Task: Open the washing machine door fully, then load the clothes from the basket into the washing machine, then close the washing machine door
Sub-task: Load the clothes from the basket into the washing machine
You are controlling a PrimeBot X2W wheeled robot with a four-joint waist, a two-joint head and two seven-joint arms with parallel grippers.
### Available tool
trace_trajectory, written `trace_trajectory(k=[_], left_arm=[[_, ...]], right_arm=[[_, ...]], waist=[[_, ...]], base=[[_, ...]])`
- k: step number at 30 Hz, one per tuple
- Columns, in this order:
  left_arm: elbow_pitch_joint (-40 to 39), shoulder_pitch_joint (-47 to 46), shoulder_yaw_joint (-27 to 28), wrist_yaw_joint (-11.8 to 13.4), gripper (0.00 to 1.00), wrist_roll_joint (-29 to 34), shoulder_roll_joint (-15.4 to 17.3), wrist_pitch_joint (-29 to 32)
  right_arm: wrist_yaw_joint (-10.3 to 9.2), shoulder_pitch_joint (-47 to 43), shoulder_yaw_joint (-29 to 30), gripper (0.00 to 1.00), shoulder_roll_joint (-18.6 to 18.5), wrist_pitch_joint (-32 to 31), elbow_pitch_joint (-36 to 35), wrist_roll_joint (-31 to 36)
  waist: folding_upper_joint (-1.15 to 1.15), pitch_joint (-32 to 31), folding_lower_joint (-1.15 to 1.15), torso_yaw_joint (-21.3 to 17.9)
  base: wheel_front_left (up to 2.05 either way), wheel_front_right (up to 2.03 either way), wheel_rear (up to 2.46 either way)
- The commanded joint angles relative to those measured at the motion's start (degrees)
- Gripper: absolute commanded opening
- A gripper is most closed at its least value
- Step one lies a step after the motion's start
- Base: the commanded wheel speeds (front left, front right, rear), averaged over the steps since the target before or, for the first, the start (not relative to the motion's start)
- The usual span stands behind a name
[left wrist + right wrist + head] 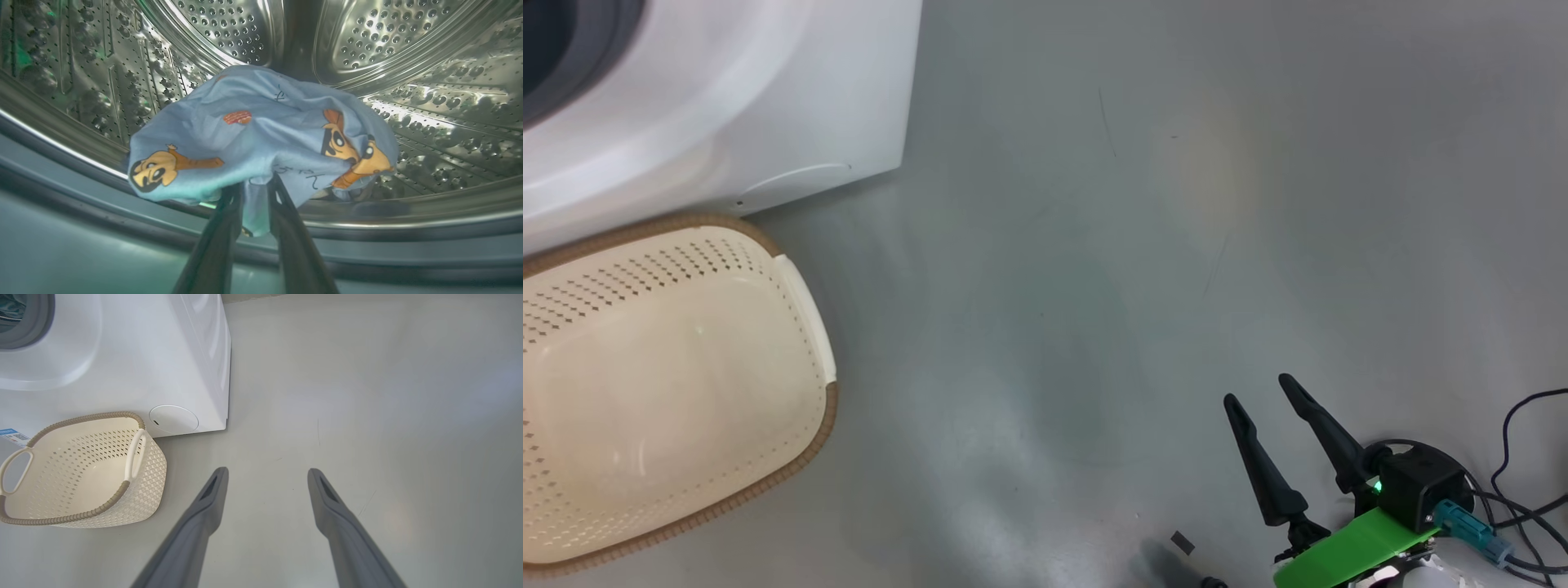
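The left gripper (254, 188) pinches a fold of the clothes (261, 134), bunched above its fingers (212, 245) inside the perforated drum (441, 110).

No legible text anywhere, blue label sticker (12, 437) on washing machine (122, 355) front too small to read, dark scribbled marks on clothes (261, 134) undecipherable

The clothes (261, 134) were light blue with orange-and-black cartoon prints. The drum (408, 41) was shiny steel, dotted with holes. The basket (645, 273) was cream, diamond-perforated, brown-rimmed. The washing machine (768, 98) was white, the floor (1176, 245) grey.
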State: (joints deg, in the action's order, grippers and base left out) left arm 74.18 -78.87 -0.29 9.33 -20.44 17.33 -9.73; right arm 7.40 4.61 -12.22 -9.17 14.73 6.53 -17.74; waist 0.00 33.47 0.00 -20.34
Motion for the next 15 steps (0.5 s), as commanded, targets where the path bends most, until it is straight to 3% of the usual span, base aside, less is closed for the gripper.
trace_trajectory(k=[1,4,15], left_arm=[[-0.93,-1.2,-0.21,0.12,0.25,-0.31,2.81,-0.66],[-0.88,-1.75,-0.06,0.02,0.0,-0.72,3.12,-1.25],[-2.62,-3.58,0.07,-0.18,0.0,-1.36,4.8,-4.38]], right_arm=[[0.09,-2.31,-0.74,1.0,-0.93,0.27,-1.28,0.25],[0.09,-2.7,-0.52,1.0,-0.84,0.27,-1.54,0.26],[0.09,-3.97,-0.27,1.0,-0.97,0.27,-2.45,0.14]], waist=[[0.0,0.33,0.0,-0.17],[0.0,0.71,0.0,-0.35],[0.0,1.99,0.0,-1.09]], base=[[0.0,0.0,0.0],[0.0,0.0,0.0],[0.0,0.0,0.0]])
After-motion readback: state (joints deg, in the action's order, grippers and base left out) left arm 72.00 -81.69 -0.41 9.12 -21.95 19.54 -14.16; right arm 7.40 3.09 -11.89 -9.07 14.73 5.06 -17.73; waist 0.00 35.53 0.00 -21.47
